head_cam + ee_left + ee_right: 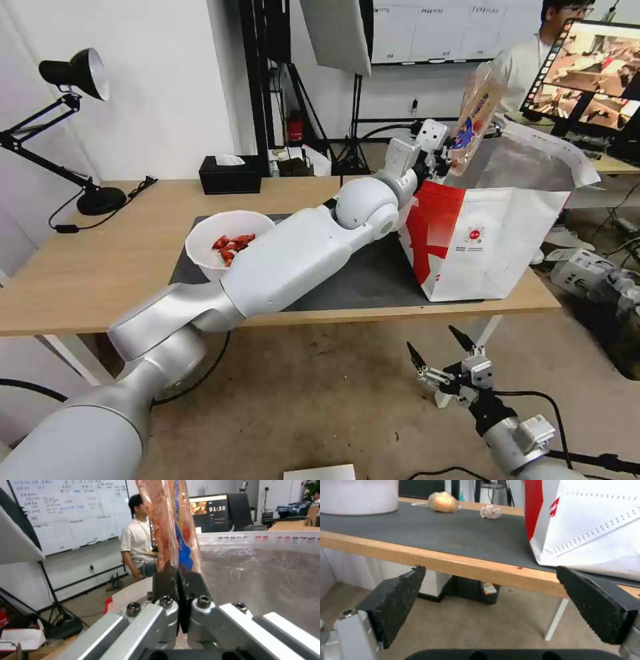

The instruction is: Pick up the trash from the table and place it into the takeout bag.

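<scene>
My left arm reaches across the table (100, 267), and its gripper (445, 157) is shut on the clear plastic bag with red bits (477, 113). The plastic bag stands upright over the open top of the red-and-white takeout bag (487, 247). In the left wrist view the fingers (166, 580) pinch the plastic bag (166, 525) in front of the foil lining (260, 580). The white bowl of red scraps (220, 243) sits on the dark mat (360, 280). The beige wrapped lump (442, 502) and the crumpled tissue (490, 512) lie on the mat's far side. My right gripper (437, 347) hangs open below the table's front edge.
A black tissue box (230, 175) sits at the table's back edge and a black desk lamp (80, 87) stands at its far left. Light stands are behind the table. Equipment clutters the floor at the right (593, 280).
</scene>
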Controlling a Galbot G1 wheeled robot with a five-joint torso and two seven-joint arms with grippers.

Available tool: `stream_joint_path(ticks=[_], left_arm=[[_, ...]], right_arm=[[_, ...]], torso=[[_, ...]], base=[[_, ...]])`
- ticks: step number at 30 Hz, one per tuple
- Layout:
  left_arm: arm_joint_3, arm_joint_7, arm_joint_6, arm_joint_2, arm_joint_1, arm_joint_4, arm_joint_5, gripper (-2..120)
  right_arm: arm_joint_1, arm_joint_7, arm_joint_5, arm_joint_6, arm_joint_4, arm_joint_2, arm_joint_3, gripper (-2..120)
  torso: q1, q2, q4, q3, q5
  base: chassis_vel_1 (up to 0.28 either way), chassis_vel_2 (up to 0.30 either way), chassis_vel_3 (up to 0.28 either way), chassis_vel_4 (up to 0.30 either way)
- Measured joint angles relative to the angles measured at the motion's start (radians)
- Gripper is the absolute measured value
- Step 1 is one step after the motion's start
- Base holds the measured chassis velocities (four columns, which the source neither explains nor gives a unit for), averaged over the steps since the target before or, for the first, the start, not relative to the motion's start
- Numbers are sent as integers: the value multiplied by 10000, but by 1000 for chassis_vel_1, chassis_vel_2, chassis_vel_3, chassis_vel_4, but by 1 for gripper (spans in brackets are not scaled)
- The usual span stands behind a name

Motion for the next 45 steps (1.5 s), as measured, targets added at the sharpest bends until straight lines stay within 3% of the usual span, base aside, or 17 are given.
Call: stream_joint_path(ticks=[4,5,8,10,16,19,27,29,30,33,34,37,38,41,42,44,45], left_arm=[[23,0,-12,92,14,-200,-116,9],[29,-2,-18,121,26,-299,-210,16],[34,-4,-20,134,33,-377,-275,19],[35,-19,-24,154,35,-484,-378,32],[-4,-296,-50,359,-1,-948,-867,52],[-122,-719,-139,1186,174,-1946,-1237,67],[-841,-1117,-144,2619,1325,-3517,-1526,92],[-1410,-1169,-122,3410,2164,-4370,-1452,99],[-1410,-1169,-122,3410,2164,-4370,-1452,99],[-2355,-999,-94,4551,3473,-5409,-756,100],[-2355,-999,-94,4551,3473,-5409,-756,100],[-3480,-665,-92,5472,5010,-6229,-269,100],[-3480,-665,-92,5472,5010,-6229,-269,100],[-4850,-494,-82,5960,6682,-6864,114,100],[-4850,-494,-82,5960,6682,-6864,114,100],[-5854,-456,-75,6177,8043,-7280,505,100],[-5854,-456,-75,6177,8043,-7280,505,100]], right_arm=[[-21,21,-20,-1,0,3,-4,100],[-27,24,-22,-6,0,3,-6,100],[-28,35,-23,-11,0,12,-13,100],[-28,56,-23,-21,2,29,-32,100],[-12,86,-19,-58,75,33,-62,100],[0,115,2,-90,224,-5,-58,100],[23,128,4,-71,293,-16,1,100],[90,125,11,29,281,-38,35,100],[90,125,11,29,281,-38,35,100],[190,149,18,79,274,-44,2,100],[190,149,18,79,274,-44,2,100],[270,269,25,87,325,-47,-111,100],[270,269,25,87,325,-47,-111,100],[350,338,82,199,348,-72,-177,100],[350,338,82,199,348,-72,-177,100],[397,338,275,364,348,-89,-231,100],[397,338,275,364,348,-89,-231,100]], torso=[[-1,0,0,0,0],[-1,0,0,0,0],[0,0,1,0,-1],[0,0,0,0,0],[0,0,-1,0,0],[-1,0,-1,-1,-1],[-1,0,0,0,-4],[-1,0,1,-1,-6],[-1,0,1,-1,-6],[-1,0,1,0,-5],[-1,0,1,0,-5],[-2,1,4,-2,-5],[-2,1,4,-2,-5],[-2,1,-1,-2,-3],[-2,1,-1,-2,-3],[-1,1,0,-2,-4],[-1,1,0,-2,-4]], base=[[0,0,0,0],[0,0,0,0],[0,0,0,0],[0,0,0,0],[0,0,0,0],[0,0,0,0],[0,0,0,0],[0,0,0,0],[0,0,0,0],[0,0,0,0],[0,0,0,0],[0,0,0,0],[0,0,0,0],[0,0,0,0],[0,0,0,0],[0,0,0,0],[0,0,0,0]])
